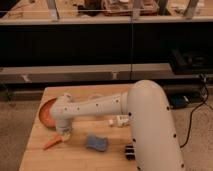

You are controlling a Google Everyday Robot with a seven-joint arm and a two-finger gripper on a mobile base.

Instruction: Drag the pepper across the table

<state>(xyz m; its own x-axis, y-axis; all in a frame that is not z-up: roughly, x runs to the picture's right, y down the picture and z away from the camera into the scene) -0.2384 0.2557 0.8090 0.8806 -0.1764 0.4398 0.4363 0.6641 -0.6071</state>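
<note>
Gripper low over pepper at table's left side

Light wooden table [80, 156] of plank strips, gritty floor around it, dark glass-fronted counter behind, black cable on the floor at right. The white arm [145, 120] reaches left across the top; the gripper [63, 134] hangs at its end, right above the pepper [50, 144], which lies on the wood near the left edge. Orange bowl [46, 113] is partly behind the arm. Blue sponge [96, 143] lies mid-table. Jaw state: cannot tell. Small white item [120, 120] and dark item [129, 151] beside the arm are unclear.
</note>
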